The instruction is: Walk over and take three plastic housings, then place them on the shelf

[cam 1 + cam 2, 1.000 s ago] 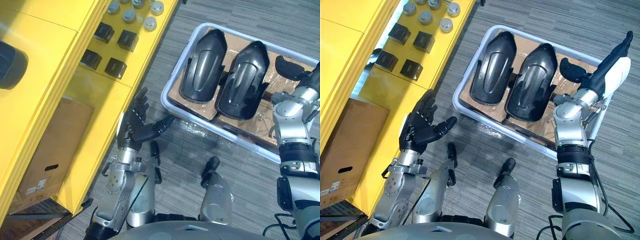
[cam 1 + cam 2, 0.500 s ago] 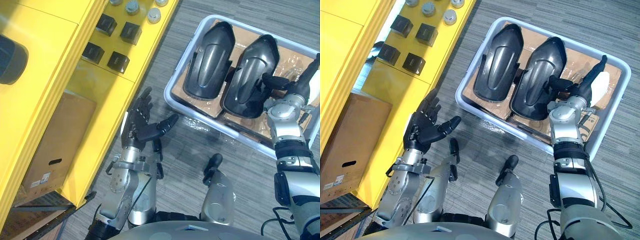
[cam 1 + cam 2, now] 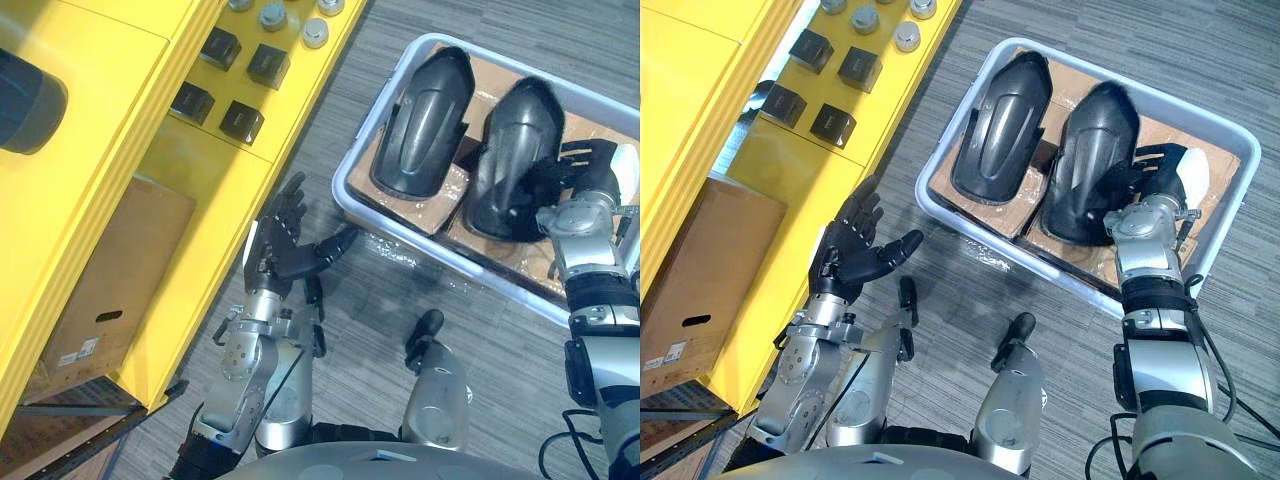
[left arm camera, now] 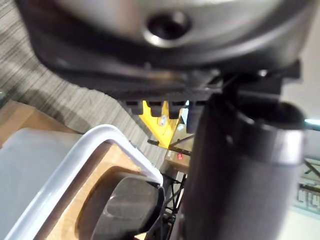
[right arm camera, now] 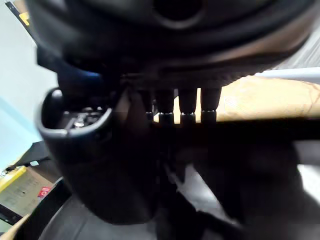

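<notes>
Two black plastic housings lie side by side on cardboard in a pale bin (image 3: 1120,86) on the floor: the left housing (image 3: 1000,125) and the right housing (image 3: 1090,160). My right hand (image 3: 1150,190) is at the right housing's outer edge, its fingers curled over that edge and the black thumb over the housing's top. In the right wrist view the fingers (image 5: 180,107) bend down onto the dark shell (image 5: 100,220). My left hand (image 3: 845,255) hovers open over the floor between the bin and the yellow shelf, holding nothing.
The yellow shelf (image 3: 790,160) runs along my left, with small black blocks (image 3: 830,125) and silver caps (image 3: 905,35) on it. A cardboard box (image 3: 700,270) sits in its lower level. Grey carpet lies between shelf and bin.
My right hand has come down from above the bin's right side onto the right housing and curled its fingers over its edge. The left hand has stayed open in place.
</notes>
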